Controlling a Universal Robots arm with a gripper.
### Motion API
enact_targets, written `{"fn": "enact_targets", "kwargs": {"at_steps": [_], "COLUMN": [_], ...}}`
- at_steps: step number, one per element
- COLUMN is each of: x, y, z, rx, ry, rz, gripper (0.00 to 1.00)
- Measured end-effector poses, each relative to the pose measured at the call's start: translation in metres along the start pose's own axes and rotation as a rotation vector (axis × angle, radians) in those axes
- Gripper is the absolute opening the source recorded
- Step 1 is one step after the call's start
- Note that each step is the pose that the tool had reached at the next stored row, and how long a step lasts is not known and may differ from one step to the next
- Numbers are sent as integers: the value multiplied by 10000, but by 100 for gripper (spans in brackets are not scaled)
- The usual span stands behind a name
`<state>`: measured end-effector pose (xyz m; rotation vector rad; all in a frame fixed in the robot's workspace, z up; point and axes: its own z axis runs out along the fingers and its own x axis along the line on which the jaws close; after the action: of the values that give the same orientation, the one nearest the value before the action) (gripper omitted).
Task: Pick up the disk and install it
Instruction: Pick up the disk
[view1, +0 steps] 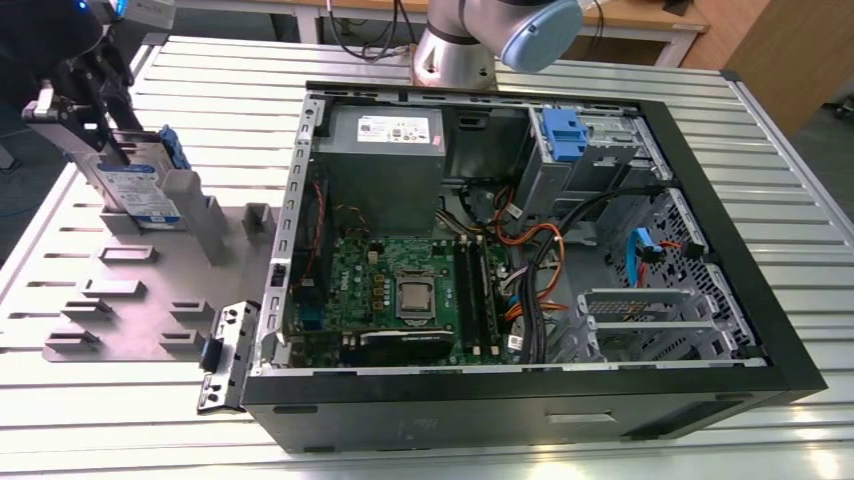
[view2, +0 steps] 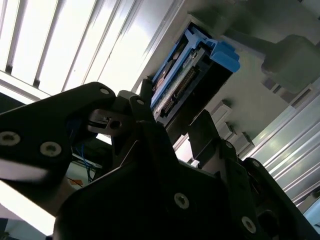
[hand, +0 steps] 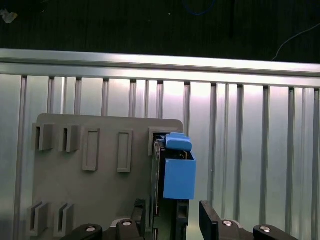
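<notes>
The disk (view1: 142, 188) is a silver-grey slab with a white-and-blue label, clipped in a blue carrier. It stands on edge in a corner slot of the grey holder plate (view1: 147, 300), near the slatted aluminium table's (view1: 747, 150) edge on the exterior view's left. The gripper (hand: 172, 206) is spread, one finger on either side of the disk's top. The neighbouring slots are bare. The open PC case (view1: 787, 360) sits just beside the plate.

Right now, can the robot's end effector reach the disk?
Probably yes. The end effector is open with a finger on each side of the disk, which stands upright in the grey holder; nothing blocks it.
</notes>
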<state>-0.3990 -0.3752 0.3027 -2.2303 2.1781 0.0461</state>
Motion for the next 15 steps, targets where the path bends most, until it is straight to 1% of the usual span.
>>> {"fn": "enact_targets", "kwargs": {"at_steps": [1,2,15], "x": [0,-1,-6], "y": [0,0,0], "z": [0,1,3], "rx": [0,1,0], "ry": [0,-1,0], "rz": [0,-1,0], "gripper": [58,51,51]}}
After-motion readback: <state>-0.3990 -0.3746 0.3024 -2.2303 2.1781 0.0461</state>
